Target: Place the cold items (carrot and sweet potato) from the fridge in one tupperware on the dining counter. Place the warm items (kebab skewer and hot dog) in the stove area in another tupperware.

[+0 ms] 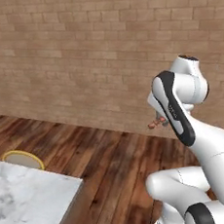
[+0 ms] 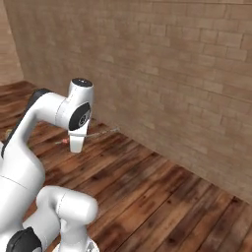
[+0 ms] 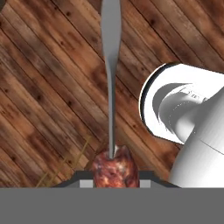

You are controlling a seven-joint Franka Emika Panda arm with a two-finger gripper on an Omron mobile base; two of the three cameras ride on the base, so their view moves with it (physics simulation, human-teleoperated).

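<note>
Hand view shows the gripper [image 3: 114,177] clamped on the kebab skewer [image 3: 113,168], its grey metal shaft pointing toward 12 o'clock over the wooden floor [image 3: 48,87]. From the left base view, meat [image 1: 157,124] peeks out beside the arm, with a marble counter [image 1: 30,201] at 8 o'clock.

A brick wall [image 1: 68,50] in tan and light brown runs across the back of the room, and in the right base view it meets a second brick wall [image 2: 10,44] at the far left corner. The floor [image 2: 162,197] is dark, reddish-brown wood planks with visible grain. A white marble counter [image 1: 26,206] occupies the lower left corner of the left base view; a round, yellow-rimmed object [image 1: 23,159], possibly a stool, stands at its far edge. Light is even and soft.
</note>
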